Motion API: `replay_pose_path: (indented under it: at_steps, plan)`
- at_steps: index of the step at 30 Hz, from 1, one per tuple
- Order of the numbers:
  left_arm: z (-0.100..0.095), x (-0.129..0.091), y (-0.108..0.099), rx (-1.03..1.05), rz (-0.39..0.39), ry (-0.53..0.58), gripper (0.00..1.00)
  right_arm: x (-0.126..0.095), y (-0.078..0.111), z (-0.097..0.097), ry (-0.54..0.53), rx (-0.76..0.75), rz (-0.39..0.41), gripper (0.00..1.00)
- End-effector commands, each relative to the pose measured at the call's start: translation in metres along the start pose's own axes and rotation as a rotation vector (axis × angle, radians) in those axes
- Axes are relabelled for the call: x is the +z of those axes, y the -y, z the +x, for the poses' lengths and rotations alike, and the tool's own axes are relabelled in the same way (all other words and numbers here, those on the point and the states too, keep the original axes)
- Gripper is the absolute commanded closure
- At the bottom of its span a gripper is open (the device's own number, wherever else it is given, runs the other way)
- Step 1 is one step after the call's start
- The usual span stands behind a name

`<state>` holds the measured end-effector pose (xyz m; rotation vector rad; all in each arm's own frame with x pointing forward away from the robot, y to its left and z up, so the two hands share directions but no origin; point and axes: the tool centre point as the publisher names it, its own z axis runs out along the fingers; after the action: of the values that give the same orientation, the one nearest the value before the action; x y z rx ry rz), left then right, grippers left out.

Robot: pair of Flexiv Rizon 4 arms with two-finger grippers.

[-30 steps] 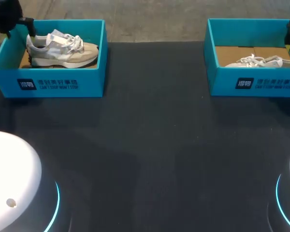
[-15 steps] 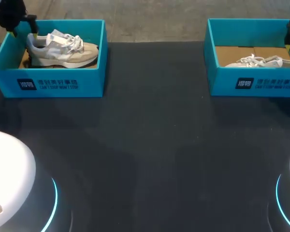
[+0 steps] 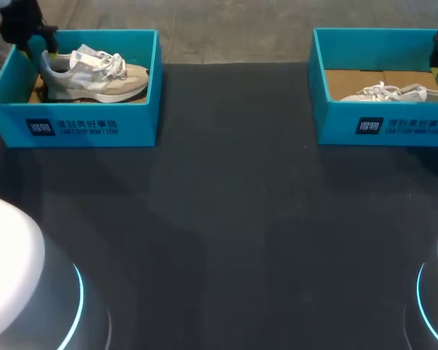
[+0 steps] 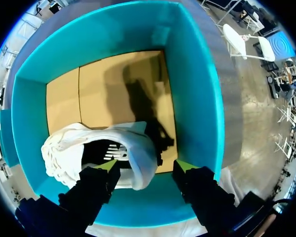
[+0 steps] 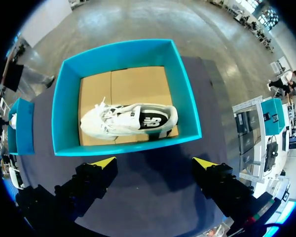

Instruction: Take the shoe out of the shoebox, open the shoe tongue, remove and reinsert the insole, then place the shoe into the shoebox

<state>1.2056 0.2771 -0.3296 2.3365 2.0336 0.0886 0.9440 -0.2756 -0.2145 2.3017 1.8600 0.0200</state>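
A beige and grey shoe (image 3: 95,75) sits upright in the left teal shoebox (image 3: 73,127), toe toward the table's middle. My left gripper (image 4: 147,167) hangs over its heel (image 4: 138,158). One finger stands above the shoe's opening and the other outside the heel, with a gap still showing, so it is open. In the head view the left gripper (image 3: 45,52) sits at the box's far left corner. A white shoe (image 5: 128,121) lies in the right shoebox (image 5: 126,148). My right gripper (image 5: 154,162) is wide open above the table beside that box, holding nothing.
The two open shoeboxes stand at the table's far left and far right (image 3: 383,127), each lined with brown cardboard. The dark tabletop (image 3: 233,219) stretches between and in front of them. Two white robot bases fill the near corners.
My left gripper has shifted slightly right toward the shoe's heel and its fingers have narrowed. The right arm and both shoes have not moved.
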Motion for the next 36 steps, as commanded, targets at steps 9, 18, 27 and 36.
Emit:
replay_pose_path:
  at_steps: [9,18,27,36]
  plan:
    - [0.002,0.031,-0.005,0.003,0.063,0.011,0.29,0.000,0.001,0.000,0.000,0.000,-0.002,0.00]
    - [0.003,0.049,-0.006,-0.008,0.099,0.014,0.35,0.000,0.001,0.000,0.000,0.000,-0.002,0.00]
    - [0.008,0.052,-0.002,-0.018,0.119,0.016,0.59,0.000,0.001,0.000,0.000,0.000,-0.002,0.00]
    - [0.015,0.046,0.004,-0.022,0.120,0.006,0.82,0.000,0.001,0.000,0.000,0.000,-0.002,0.00]
